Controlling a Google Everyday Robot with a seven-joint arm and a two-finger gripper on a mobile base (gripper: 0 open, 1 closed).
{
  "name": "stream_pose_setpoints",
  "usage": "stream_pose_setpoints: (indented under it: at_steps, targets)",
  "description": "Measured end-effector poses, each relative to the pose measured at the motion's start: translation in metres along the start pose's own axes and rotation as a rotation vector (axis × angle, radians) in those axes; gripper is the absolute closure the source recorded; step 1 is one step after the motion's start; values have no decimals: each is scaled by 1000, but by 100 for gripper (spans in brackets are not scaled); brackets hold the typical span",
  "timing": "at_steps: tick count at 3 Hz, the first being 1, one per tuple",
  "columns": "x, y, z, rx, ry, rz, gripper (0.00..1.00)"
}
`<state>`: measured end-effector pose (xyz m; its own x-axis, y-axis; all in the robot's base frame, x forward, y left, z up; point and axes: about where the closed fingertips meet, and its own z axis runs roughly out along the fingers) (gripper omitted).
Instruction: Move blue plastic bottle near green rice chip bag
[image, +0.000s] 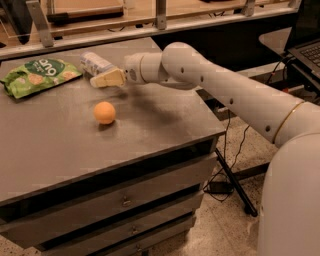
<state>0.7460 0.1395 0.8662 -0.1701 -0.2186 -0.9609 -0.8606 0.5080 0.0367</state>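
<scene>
The blue plastic bottle (96, 63) lies on its side at the back of the grey table (60, 150), just right of the green rice chip bag (38, 74), which lies flat at the back left. A small gap separates bottle and bag. My gripper (107, 79) is at the bottle's near right end, low over the table, and covers part of the bottle. The arm (225, 90) reaches in from the right.
An orange ball-like fruit (104, 112) sits on the table in front of the gripper. A rail with shelving (160, 25) runs behind the table. Drawers (125, 200) are below the top. A laptop (305, 45) stands at the far right.
</scene>
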Motion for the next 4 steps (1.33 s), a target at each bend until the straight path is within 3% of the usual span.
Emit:
stream_pose_setpoints:
  at_steps: [1, 2, 3, 4]
  targets:
    - [-2, 1, -1, 7, -12, 4, 0]
    - [-5, -6, -17, 47, -25, -2, 0]
    - [-6, -25, -45, 127, -24, -7, 0]
    - [-2, -53, -82, 260, -13, -7, 0]
